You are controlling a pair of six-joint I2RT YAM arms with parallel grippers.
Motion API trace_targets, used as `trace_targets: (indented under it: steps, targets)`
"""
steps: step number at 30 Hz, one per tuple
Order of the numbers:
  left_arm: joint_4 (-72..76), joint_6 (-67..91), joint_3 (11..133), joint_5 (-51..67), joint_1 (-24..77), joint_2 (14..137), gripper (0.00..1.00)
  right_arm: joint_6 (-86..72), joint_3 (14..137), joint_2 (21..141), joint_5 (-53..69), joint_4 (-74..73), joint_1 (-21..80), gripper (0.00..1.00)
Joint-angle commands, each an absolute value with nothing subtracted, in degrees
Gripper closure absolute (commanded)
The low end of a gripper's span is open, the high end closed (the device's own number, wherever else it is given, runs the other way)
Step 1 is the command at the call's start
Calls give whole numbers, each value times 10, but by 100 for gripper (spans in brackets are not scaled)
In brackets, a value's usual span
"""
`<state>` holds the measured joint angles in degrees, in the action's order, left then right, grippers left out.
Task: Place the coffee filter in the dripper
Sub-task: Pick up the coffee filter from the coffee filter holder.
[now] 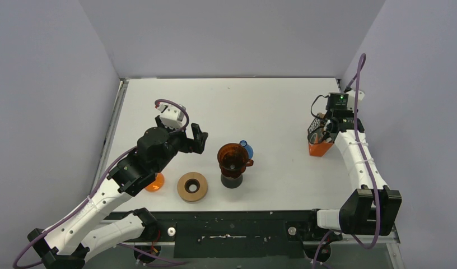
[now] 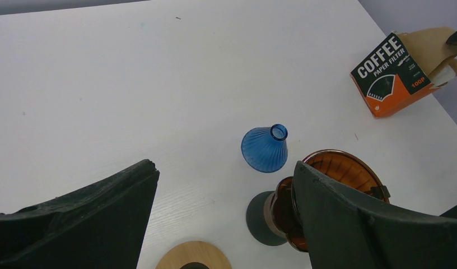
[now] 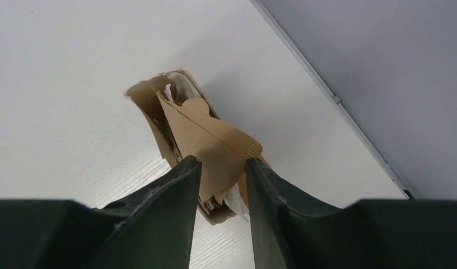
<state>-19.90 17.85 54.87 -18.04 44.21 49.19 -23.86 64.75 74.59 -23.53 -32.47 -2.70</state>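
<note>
An amber dripper [image 1: 233, 159] stands on a dark base mid-table, and its ribbed bowl [image 2: 344, 168] shows in the left wrist view. At the right an orange and black coffee filter box [image 1: 319, 136] holds brown paper filters. One coffee filter [image 3: 215, 134] sticks out of the box's torn mouth [image 3: 143, 96]. My right gripper [image 3: 223, 162] hovers over it, jaws narrowly apart. The filter lies between the fingertips [image 3: 187, 171], and no pinch shows. My left gripper [image 2: 225, 168] is wide open and empty, just left of the dripper.
A blue ribbed cone [image 2: 265, 148] lies just behind the dripper. A wooden ring [image 1: 192, 186] sits in front and left of the dripper. A small orange object [image 1: 155, 182] is partly under the left arm. The table's right edge and wall run close to the box.
</note>
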Motion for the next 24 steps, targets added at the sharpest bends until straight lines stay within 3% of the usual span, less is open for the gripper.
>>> trace_targets:
  steps: [1, 16, 24]
  targets:
    - [-174, 180, 550, -188, 445, 483, 11, -247, 654, 750, -228, -291, -32, 64]
    - [-174, 180, 551, -188, 445, 482, 11, -249, 655, 762, -198, -283, -32, 76]
    - [-173, 180, 551, -188, 445, 481, 11, -249, 656, 758, -195, -282, -32, 94]
